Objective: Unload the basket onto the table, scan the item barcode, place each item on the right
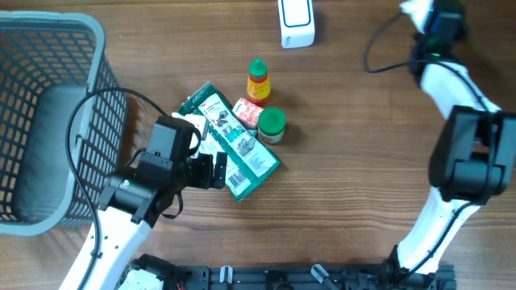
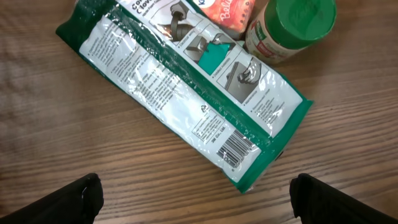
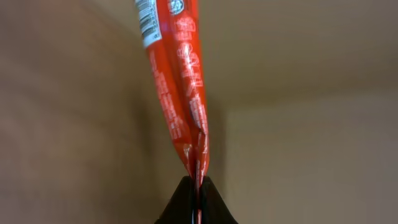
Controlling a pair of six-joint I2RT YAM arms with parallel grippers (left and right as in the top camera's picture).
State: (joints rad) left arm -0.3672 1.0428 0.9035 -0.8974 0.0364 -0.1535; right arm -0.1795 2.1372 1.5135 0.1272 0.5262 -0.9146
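Between right jaws, red packet (image 3: 180, 81) pinched, long axis outward, barcode (image 3: 147, 22) farthest

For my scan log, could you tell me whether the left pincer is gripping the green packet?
No, the left pincer hangs open above the green packet without touching it.

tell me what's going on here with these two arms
The right gripper is shut on a thin red packet, holding it up off the table at the far right. The left gripper hangs open just by a green and white packet lying flat, barcode facing up, next to a green-lidded jar. A white device, likely the scanner, sits at the far edge.
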